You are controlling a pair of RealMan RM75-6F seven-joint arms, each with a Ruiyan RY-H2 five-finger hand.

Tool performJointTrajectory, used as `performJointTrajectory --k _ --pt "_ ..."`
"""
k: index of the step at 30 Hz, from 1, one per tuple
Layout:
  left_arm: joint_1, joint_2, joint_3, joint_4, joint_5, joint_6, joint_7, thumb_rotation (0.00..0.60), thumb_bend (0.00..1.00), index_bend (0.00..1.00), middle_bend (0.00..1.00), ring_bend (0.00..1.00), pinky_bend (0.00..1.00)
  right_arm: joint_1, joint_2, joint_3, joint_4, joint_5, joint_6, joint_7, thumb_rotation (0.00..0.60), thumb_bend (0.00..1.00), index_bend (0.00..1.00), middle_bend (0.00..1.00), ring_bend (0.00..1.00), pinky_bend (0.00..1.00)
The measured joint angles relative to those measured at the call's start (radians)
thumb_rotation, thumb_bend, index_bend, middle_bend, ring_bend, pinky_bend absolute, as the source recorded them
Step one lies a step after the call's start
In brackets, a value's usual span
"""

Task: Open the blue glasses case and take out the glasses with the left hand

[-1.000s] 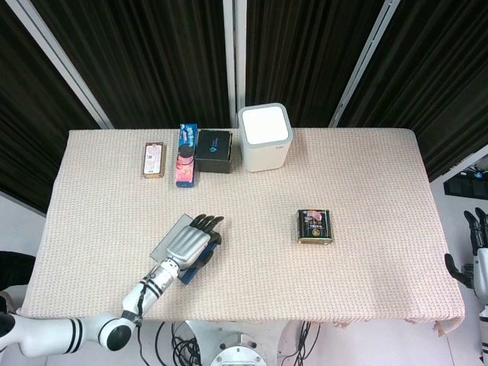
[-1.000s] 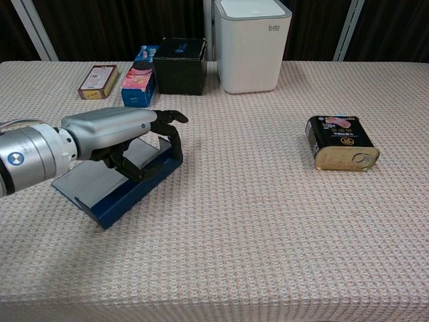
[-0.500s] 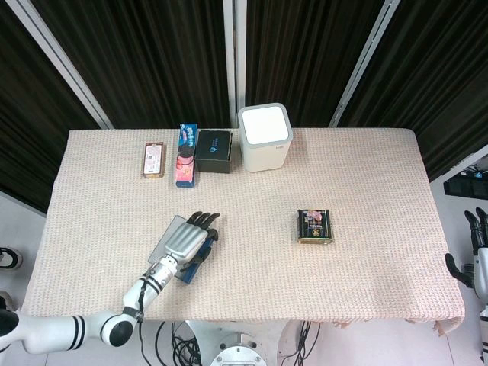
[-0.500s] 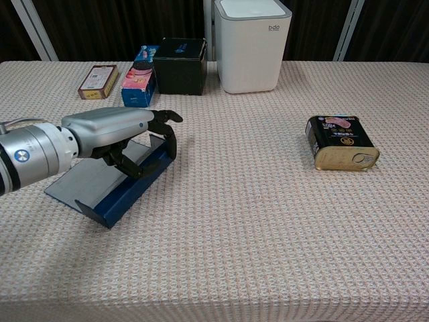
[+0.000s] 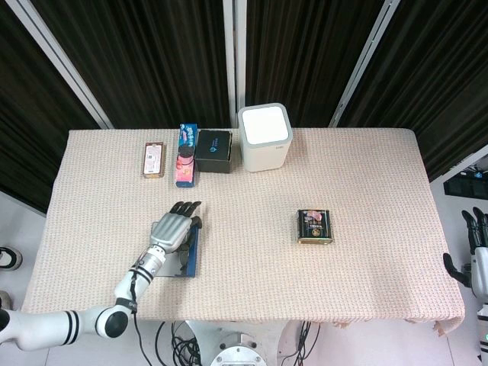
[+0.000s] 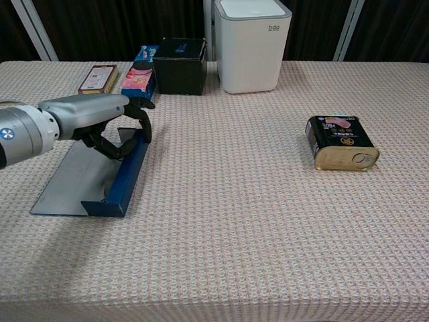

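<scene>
Head view: your left hand [image 5: 173, 231] lies over the blue glasses case [image 5: 183, 255] near the table's front-left, while your right hand [image 5: 478, 242] hangs idle off the table edge, fingers apart and empty. Chest view: the fingers [image 6: 137, 114] curl loosely over the case's far end; the case [image 6: 100, 176] looks open, and no glasses show, so extraction remains.

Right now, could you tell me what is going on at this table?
The robot's left hand rests on the blue glasses case near the table's front left, fingers curled over its blue edge. Whether glasses are inside is unclear. The right hand hangs off the table's right side, holding nothing.
</scene>
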Motion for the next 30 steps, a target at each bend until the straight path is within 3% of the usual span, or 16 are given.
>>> performJointTrajectory --k 16,30 --pt "-0.004 0.092 0.012 -0.030 -0.147 0.022 0.064 0.600 0.59 0.42 0.00 0.00 0.03 0.007 -0.001 -0.003 -0.022 -0.004 -0.004 -0.035 0.600 0.28 0.00 0.00 0.00 0.00" --pt "0.009 0.236 0.059 -0.140 -0.258 -0.013 0.059 0.593 0.61 0.42 0.00 0.00 0.03 0.014 -0.005 -0.014 -0.039 -0.019 -0.012 -0.058 0.600 0.28 0.00 0.00 0.00 0.00"
